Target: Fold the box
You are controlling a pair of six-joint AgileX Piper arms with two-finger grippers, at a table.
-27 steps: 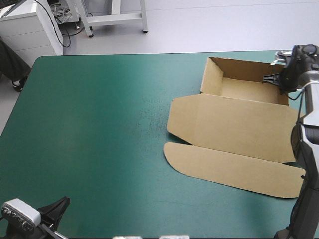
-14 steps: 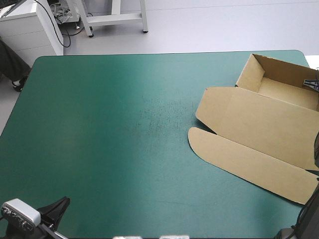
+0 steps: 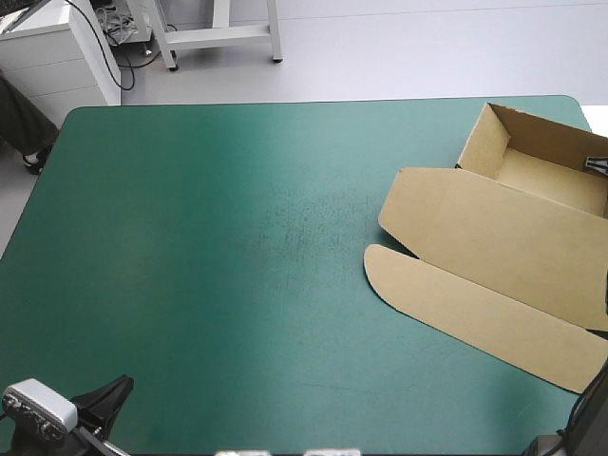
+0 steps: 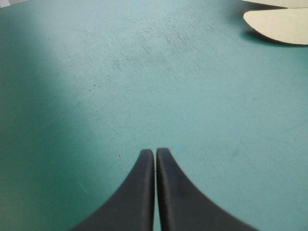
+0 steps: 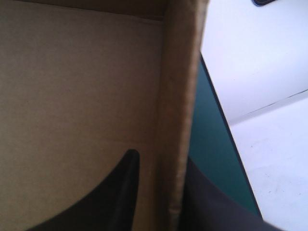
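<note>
The brown box [image 3: 494, 237] lies at the table's far right as an open tray [image 3: 546, 171] with raised walls. Its lid is flat toward the front and ends in a rounded flap [image 3: 456, 304], whose tip also shows far ahead of my left gripper [image 4: 279, 24]. My right gripper [image 5: 161, 159] is partly open around the box's right wall [image 5: 180, 96], one black finger [image 5: 126, 178] inside the tray and the other outside. In the high view only a black bit of that gripper [image 3: 598, 163] shows at the tray. My left gripper [image 4: 155, 151] is shut and holds nothing, low over the front left corner [image 3: 104, 399].
The box's right wall stands close to the table's right edge [image 5: 211, 120], with pale floor beyond it. Bare teal-green cover [image 3: 218, 247] stretches from the box to the left edge. A white cabinet [image 3: 57, 57] stands beyond the far left corner.
The box has slid to the right, most of it earlier and only slightly just before. The right arm has gone almost out of the high view. The left gripper has not moved.
</note>
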